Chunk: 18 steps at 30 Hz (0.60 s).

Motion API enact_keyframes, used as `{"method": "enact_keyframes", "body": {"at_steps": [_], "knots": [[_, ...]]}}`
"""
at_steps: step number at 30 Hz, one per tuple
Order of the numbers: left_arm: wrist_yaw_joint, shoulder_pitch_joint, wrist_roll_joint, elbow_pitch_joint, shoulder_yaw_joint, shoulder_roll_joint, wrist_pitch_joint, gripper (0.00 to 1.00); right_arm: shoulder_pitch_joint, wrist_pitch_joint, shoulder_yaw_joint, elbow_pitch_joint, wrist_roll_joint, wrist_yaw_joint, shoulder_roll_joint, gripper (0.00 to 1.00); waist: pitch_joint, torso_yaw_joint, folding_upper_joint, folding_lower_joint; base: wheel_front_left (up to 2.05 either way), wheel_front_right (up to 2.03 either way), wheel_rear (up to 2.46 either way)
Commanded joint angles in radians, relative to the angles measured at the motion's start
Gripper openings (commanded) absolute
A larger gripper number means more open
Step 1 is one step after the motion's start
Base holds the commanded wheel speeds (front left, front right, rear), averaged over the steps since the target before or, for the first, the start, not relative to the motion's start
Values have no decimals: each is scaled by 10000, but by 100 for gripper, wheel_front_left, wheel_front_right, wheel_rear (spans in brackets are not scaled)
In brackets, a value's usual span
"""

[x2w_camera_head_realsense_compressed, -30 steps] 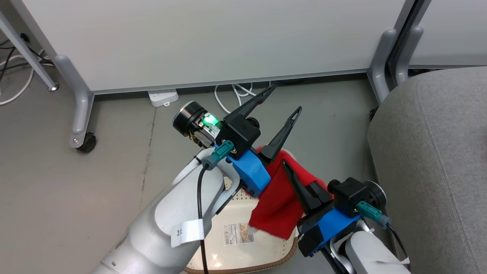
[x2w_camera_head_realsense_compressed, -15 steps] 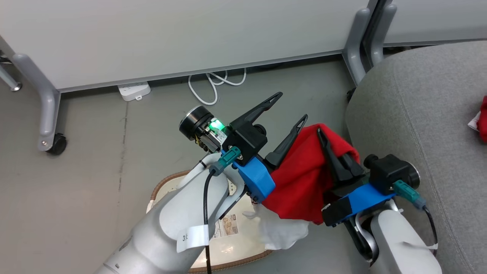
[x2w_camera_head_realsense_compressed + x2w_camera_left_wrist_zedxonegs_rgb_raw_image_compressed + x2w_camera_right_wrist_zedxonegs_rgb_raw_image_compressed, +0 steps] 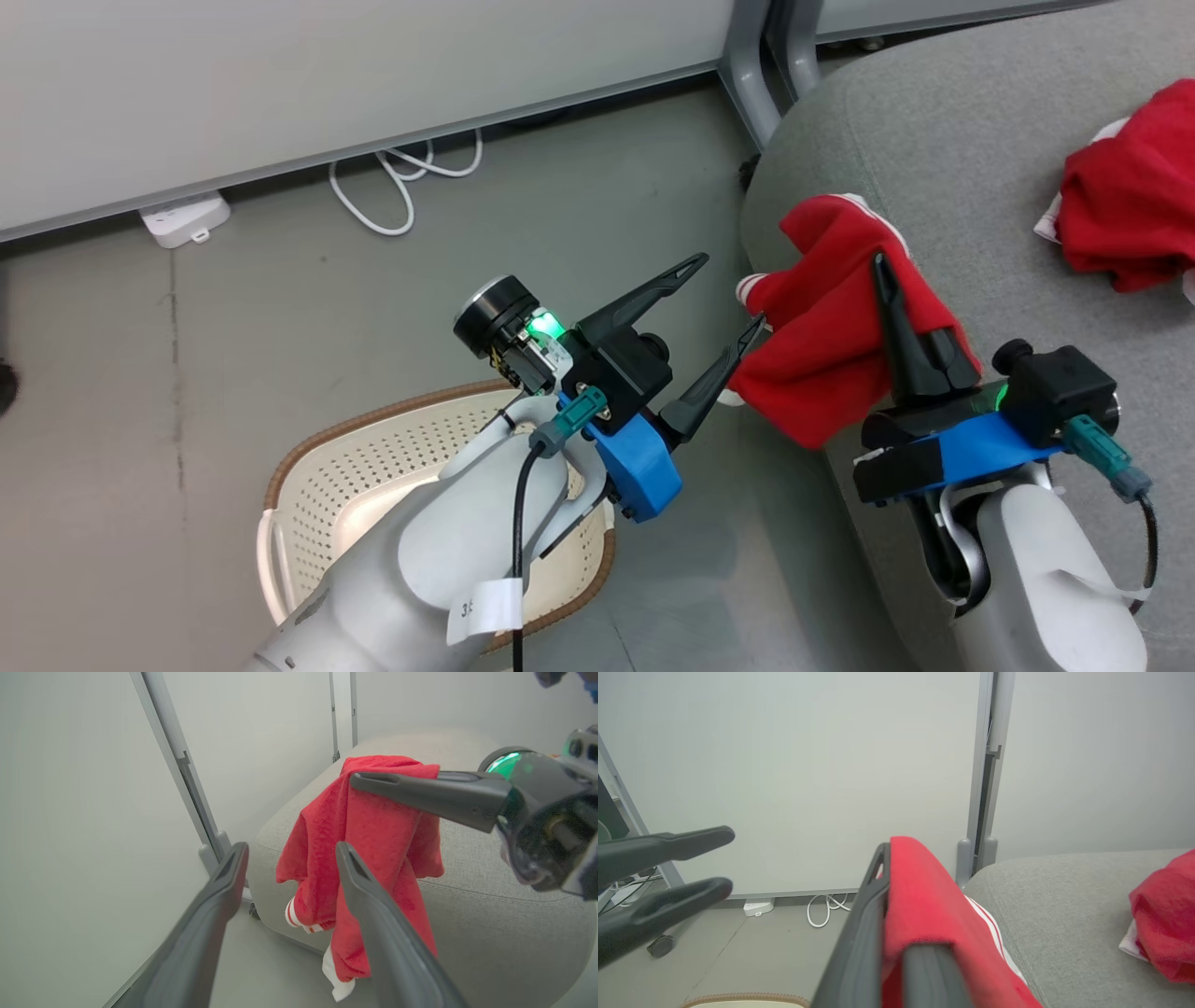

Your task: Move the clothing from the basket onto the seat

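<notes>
My right gripper (image 3: pixel 885 273) is shut on a red garment (image 3: pixel 826 322) with white stripes. It holds the garment at the left edge of the grey seat (image 3: pixel 934 140), and the lower end (image 3: pixel 373 826) dangles beside the cushion's corner. My left gripper (image 3: pixel 728 291) stands open just left of the garment, holding nothing. A second red garment (image 3: pixel 1130 205) lies bunched on the seat further right. The cream basket (image 3: pixel 308 457) sits on the floor under my left forearm, which hides much of its inside. In the right wrist view the fabric (image 3: pixel 920 896) drapes over that gripper's fingers.
Grey partition panels stand behind, and their posts (image 3: pixel 747 56) meet the floor at the seat's far corner. A white power strip (image 3: pixel 182 219) and a looped white cable (image 3: pixel 401 182) lie on the floor by the wall. Bare grey floor separates basket and wall.
The head camera has swung right, bringing the seat and the second garment into view. My right gripper has lifted the red garment out of the basket to the seat's edge. The left gripper stays open.
</notes>
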Motion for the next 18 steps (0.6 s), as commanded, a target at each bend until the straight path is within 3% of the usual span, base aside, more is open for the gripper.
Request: {"method": "enact_keyframes", "body": {"at_steps": [1,18], "knots": [[-10,-14,41,-2,-161,73,-47,100,-69,-13,-267,-173,-28,1,4,0,337,-438,0,0,0,0,0],[-10,-262,-61,-96,-1205,347,-47,100,432,-13,-1978,-970,66,1,19,0,1351,-1719,0,0,0,0,0]]}}
